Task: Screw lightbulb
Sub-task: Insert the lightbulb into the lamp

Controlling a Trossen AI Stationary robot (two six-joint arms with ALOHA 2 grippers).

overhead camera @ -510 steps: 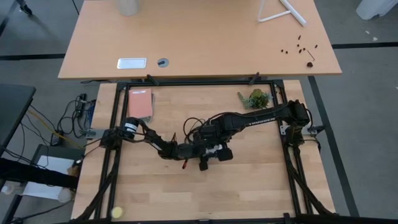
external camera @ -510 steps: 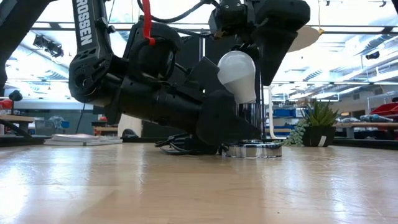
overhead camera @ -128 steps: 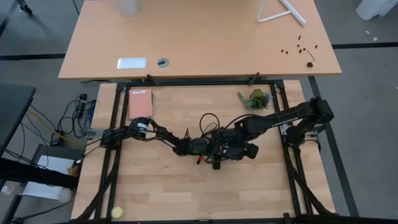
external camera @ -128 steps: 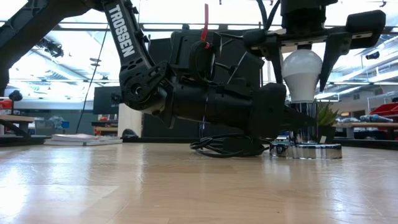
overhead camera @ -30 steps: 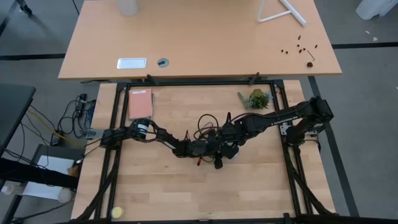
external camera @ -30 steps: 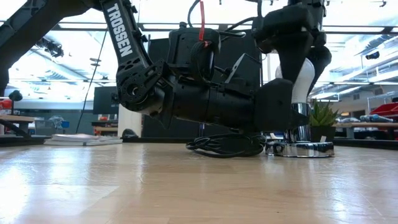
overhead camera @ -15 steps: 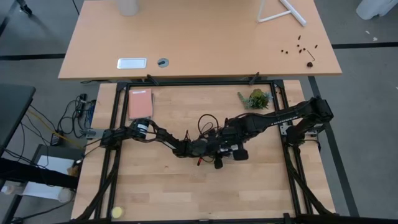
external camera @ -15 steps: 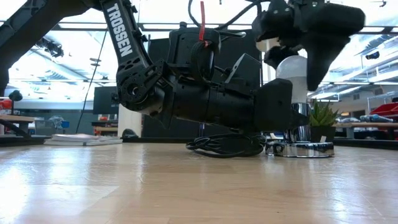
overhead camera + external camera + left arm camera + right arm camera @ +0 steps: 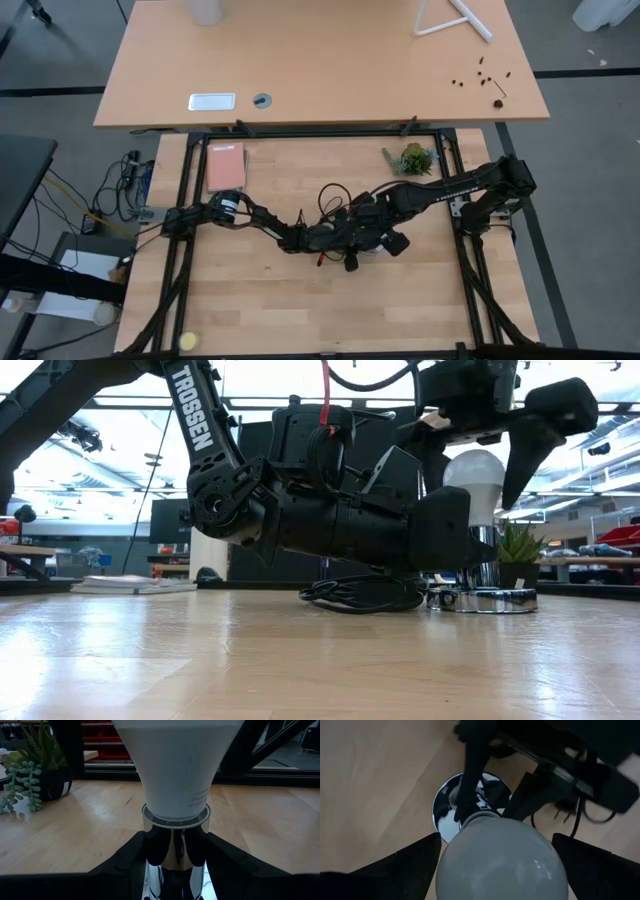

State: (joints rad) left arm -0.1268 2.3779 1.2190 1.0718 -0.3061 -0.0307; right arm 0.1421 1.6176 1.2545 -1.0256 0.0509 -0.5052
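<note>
We see the bulb [image 9: 474, 473] upright in the socket [image 9: 482, 598], whose neck the left gripper [image 9: 176, 851] clamps, while the right gripper [image 9: 480, 430] spreads apart above; light, smooth, probably fragile glass, best gripped gently around its widest part.

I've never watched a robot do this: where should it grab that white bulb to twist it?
Probably the lightbulb's round dome, from straight above: it stands upright in the socket the left gripper clamps, so only the dome is free. The right gripper straddles it, open.
</note>
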